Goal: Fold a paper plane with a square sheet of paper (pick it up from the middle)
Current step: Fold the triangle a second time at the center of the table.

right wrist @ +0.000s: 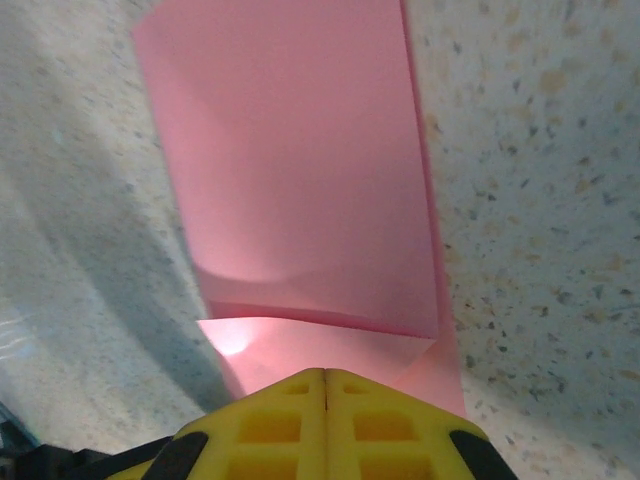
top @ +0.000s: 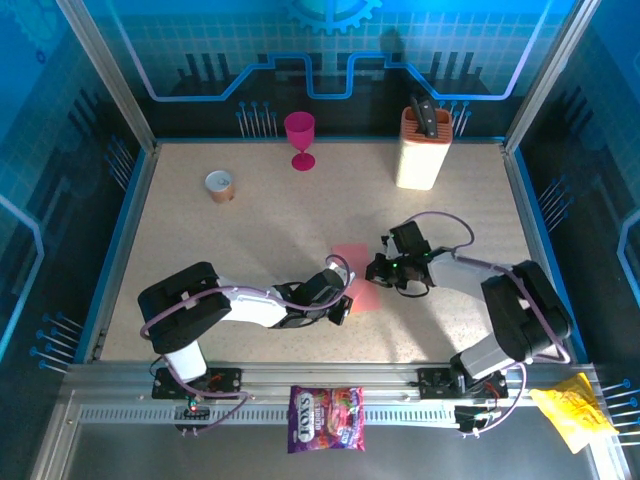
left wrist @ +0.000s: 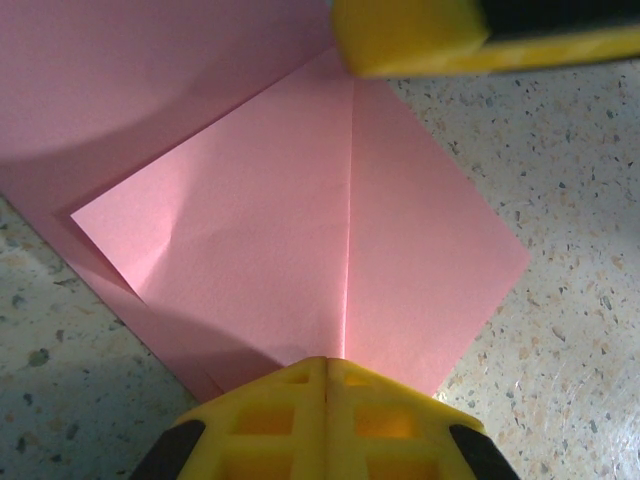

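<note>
Near the middle of the desk, the square sheet of paper (top: 352,262) lies flat, two corners folded to a centre seam. Both closed, the left hand (left wrist: 325,375) and right hand (right wrist: 325,380) press their tips on it. The nose folds seem underway; the next move calls for a firm creasing stroke.

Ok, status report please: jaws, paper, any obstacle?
Left gripper and right gripper: jaws shut. Pink paper partly folded, on the table between them. No obstacle near.

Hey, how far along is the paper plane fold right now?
Done: the thin salmon-pink paper sheet lies on the speckled table with a centre seam and flaps folded in. In hand: the yellow left gripper and right gripper, both shut, sit at its edges. Remaining: it is no slim dart yet.
</note>
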`<move>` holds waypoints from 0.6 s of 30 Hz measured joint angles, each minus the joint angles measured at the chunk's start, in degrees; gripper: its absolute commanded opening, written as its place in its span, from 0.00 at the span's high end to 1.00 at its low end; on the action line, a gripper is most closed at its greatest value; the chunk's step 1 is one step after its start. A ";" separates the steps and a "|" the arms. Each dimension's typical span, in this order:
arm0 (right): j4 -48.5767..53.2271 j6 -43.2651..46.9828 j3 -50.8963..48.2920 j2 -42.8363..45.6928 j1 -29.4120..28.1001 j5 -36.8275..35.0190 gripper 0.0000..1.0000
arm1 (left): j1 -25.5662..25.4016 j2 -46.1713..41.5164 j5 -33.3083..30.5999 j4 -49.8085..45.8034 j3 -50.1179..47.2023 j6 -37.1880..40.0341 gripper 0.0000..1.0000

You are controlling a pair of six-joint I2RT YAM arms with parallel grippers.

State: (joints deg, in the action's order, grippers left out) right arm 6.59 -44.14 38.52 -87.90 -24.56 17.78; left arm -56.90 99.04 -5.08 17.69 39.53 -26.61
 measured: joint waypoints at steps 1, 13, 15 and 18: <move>-0.37 -0.09 0.00 -1.29 -0.31 -0.24 1.00 | 0.00 -0.11 0.00 -0.26 0.07 0.00 1.00; -5.66 -0.85 -1.11 -4.42 -0.68 0.94 1.00 | -0.15 -2.58 1.09 -12.33 4.00 0.02 1.00; -6.51 -0.90 -1.44 -4.42 -0.68 1.07 1.00 | -0.15 -2.58 1.22 -13.94 5.62 0.09 1.00; -7.54 -0.92 -1.84 -4.44 -0.68 1.20 1.00 | -0.13 -2.45 1.55 -15.10 8.37 0.46 1.00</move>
State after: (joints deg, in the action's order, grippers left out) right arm -0.95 -45.06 36.69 -92.33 -25.23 18.98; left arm -57.04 96.60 -3.53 2.59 47.90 -26.15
